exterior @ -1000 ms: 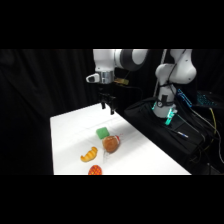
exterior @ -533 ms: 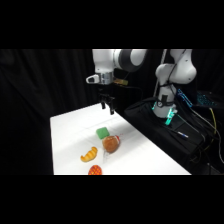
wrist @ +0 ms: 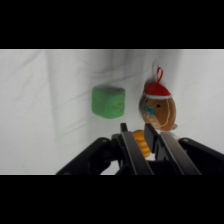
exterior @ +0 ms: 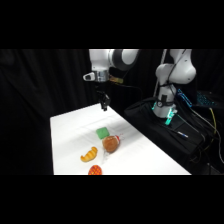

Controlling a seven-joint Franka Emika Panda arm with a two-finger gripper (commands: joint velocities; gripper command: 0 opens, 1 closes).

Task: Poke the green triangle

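Green triangle: on white surface, at 9 o'clock of brown-red figure, apart.
Pincer: above, empty, fingers narrowly parted.
Orange piece: mostly hidden behind fingers.
Red piece: out of the wrist view.

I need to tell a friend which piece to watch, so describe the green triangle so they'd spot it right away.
Look at the white table. Near its middle lies a cluster of small toys, below the arm's hand. The green triangle is the blocky piece at the cluster's far end, beside the brown-red round thing. It is the only green item.
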